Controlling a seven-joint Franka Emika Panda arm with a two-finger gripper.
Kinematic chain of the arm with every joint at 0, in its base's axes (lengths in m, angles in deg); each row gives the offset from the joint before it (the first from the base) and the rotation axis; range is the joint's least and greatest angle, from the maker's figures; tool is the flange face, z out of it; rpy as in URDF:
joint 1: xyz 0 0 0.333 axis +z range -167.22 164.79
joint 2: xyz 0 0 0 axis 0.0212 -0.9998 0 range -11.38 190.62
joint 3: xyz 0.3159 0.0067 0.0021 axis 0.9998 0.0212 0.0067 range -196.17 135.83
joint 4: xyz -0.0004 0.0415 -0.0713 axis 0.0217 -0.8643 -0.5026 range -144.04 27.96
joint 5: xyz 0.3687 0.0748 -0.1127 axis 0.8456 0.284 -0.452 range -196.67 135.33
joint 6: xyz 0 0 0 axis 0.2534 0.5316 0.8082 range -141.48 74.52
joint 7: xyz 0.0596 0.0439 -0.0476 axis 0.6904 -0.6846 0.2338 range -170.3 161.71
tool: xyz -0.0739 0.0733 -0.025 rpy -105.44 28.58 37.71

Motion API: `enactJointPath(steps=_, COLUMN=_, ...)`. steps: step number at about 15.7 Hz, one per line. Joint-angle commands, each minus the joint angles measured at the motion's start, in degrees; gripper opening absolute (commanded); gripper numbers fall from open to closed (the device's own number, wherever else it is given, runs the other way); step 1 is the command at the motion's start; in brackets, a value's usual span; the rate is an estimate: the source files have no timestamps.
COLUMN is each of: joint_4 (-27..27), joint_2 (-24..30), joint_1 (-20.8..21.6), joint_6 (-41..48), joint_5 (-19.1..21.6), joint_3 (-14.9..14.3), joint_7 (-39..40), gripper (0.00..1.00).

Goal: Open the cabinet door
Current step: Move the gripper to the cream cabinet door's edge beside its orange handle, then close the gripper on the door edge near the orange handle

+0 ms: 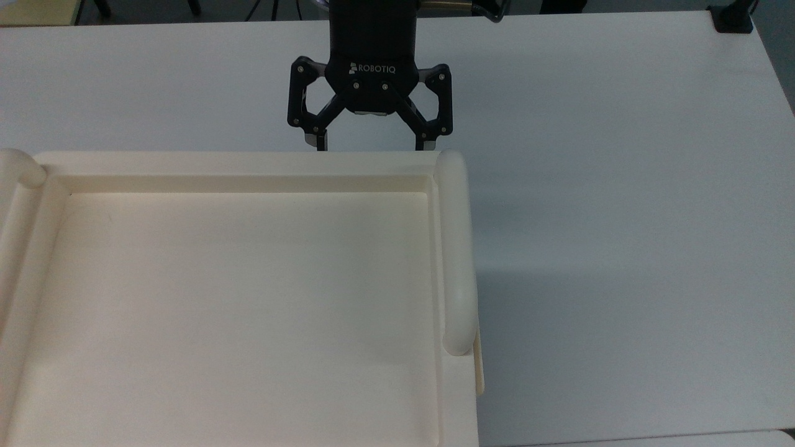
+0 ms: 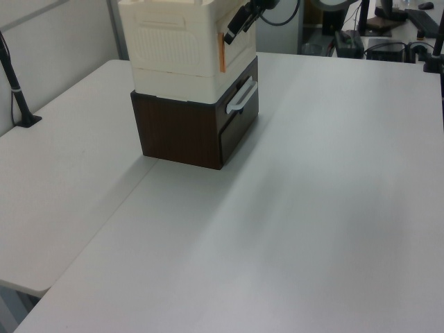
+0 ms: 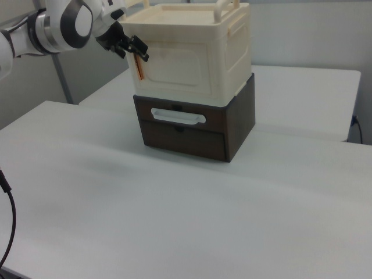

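Observation:
The cream cabinet [image 3: 232, 52] stands on a dark brown drawer unit. The top view looks down into its recessed top [image 1: 248, 298]. The cabinet door [image 3: 177, 68] is the flat front panel, lying flush with the cabinet. An orange latch strip [image 3: 139, 68] runs along the door's edge on the right view's left, and also shows on the cabinet's corner [image 2: 222, 52]. My black gripper [image 1: 371, 146] is open, its tips dipping just past the cabinet's far rim. It hangs close by the door's upper latch corner [image 3: 132, 47] [image 2: 236, 29], holding nothing.
The brown drawer unit [image 3: 238, 128] under the cabinet has a pale bar handle [image 3: 177, 116]. Thick tube rails [image 1: 456, 248] line the cabinet's top. A white table [image 1: 621, 186] spreads around. A black clamp [image 1: 733, 18] sits at its far corner.

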Motion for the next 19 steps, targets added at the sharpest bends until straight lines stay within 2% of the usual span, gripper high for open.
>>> enactJointPath(steps=1, joint_4=0.80, joint_2=-1.80, joint_1=0.55, joint_6=-3.56, joint_5=-3.59, joint_3=-0.41, joint_7=-1.68, gripper=1.00)
enactJointPath(steps=2, joint_4=0.71, joint_2=-1.89, joint_1=0.55, joint_6=-4.09, joint_5=-4.21, joint_3=-0.33, joint_7=-1.68, gripper=1.00)
enactJointPath(steps=6, joint_4=0.71, joint_2=-2.51, joint_1=0.64, joint_6=-4.63, joint_5=-6.58, joint_3=-0.33, joint_7=-1.51, gripper=0.80)
enactJointPath(steps=7, joint_4=0.71, joint_2=-2.51, joint_1=0.64, joint_6=-4.63, joint_5=-7.20, joint_3=-0.33, joint_7=-1.59, gripper=0.78)
enactJointPath(steps=9, joint_4=0.71, joint_2=-2.51, joint_1=1.60, joint_6=-4.63, joint_5=-7.38, joint_3=-0.41, joint_7=-1.59, gripper=0.73)
enactJointPath(steps=12, joint_4=0.71, joint_2=-2.60, joint_1=1.69, joint_6=-4.72, joint_5=-7.64, joint_3=-0.33, joint_7=-1.59, gripper=0.70)
enactJointPath(steps=14, joint_4=0.71, joint_2=-2.60, joint_1=1.78, joint_6=-4.72, joint_5=-7.64, joint_3=-0.41, joint_7=-1.68, gripper=0.62)
enactJointPath(steps=16, joint_4=0.71, joint_2=-2.68, joint_1=1.78, joint_6=-4.72, joint_5=-7.56, joint_3=-0.33, joint_7=-1.68, gripper=0.49)
enactJointPath(steps=19, joint_4=0.71, joint_2=-2.68, joint_1=1.69, joint_6=-4.80, joint_5=-7.56, joint_3=-0.33, joint_7=-1.77, gripper=0.45)
